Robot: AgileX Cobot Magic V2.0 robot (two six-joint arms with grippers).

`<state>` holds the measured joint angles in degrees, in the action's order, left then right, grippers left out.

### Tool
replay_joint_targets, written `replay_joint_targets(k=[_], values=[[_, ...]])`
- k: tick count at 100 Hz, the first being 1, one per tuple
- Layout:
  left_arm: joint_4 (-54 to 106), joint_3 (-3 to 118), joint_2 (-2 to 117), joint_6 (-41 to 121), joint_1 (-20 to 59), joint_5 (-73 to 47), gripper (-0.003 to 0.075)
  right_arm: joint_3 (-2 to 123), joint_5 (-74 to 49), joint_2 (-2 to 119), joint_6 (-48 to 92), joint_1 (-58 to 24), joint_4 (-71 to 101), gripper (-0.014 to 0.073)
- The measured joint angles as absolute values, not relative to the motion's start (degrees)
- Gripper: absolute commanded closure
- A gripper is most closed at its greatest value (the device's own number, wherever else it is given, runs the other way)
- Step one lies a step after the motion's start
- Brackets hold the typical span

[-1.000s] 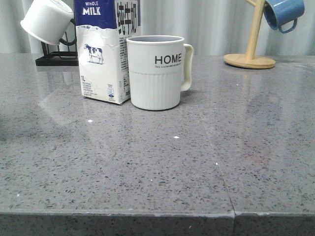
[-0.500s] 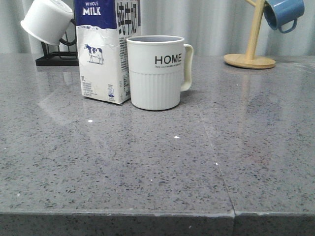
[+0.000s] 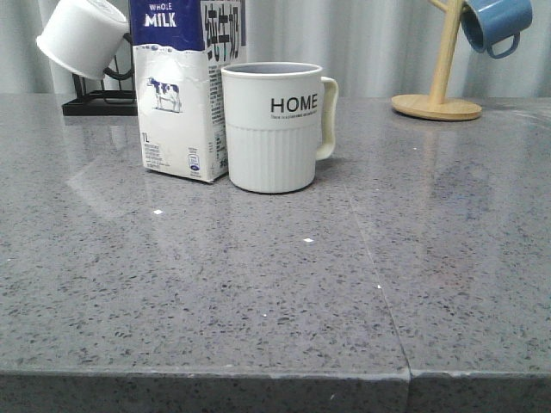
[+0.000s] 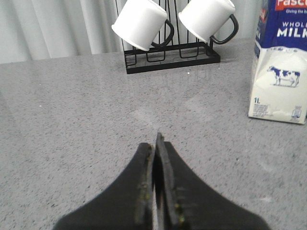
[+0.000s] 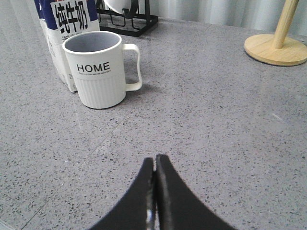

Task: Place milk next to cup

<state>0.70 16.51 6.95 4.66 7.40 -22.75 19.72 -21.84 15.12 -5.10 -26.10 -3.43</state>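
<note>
The milk carton (image 3: 182, 95) stands upright on the grey table, its right side touching or nearly touching the HOME cup (image 3: 274, 126). The cup's cream handle points right. The carton also shows in the left wrist view (image 4: 280, 62) and behind the cup (image 5: 96, 69) in the right wrist view (image 5: 60, 36). My left gripper (image 4: 155, 141) is shut and empty, well back from the carton. My right gripper (image 5: 155, 162) is shut and empty, well short of the cup. Neither gripper shows in the front view.
A black wire rack (image 4: 170, 55) holds two plain white mugs (image 4: 140, 21) behind and left of the carton. A wooden mug tree (image 3: 439, 90) with a blue mug (image 3: 495, 24) stands at the back right. The table's front edge (image 3: 275, 374) is near the camera.
</note>
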Motion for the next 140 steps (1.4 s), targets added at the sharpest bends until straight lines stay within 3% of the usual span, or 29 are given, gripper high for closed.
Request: replay_joint_targets(k=[19,43,59,140], values=[[0.0,9.51,-0.14,4.56,6.64,-20.53,0.0741,19.72,-21.84,15.12,-5.1,-26.1,-3.43,0.0659],[0.34,0.54,-0.3,4.56,3.38,-10.65,0.0741,19.72,-21.84,15.12,-5.1,-26.1,-3.43,0.0659],[0.34,0.52,-0.3,4.47,3.38,-5.95,0.0741,19.72,-21.84,15.12,-5.1,-26.1,-3.43,0.0659],[0.34,0.43,-0.3,4.47,3.38,-5.94,0.0741,19.72,-21.84,15.12,-5.1,-26.1,-3.43,0.0659]])
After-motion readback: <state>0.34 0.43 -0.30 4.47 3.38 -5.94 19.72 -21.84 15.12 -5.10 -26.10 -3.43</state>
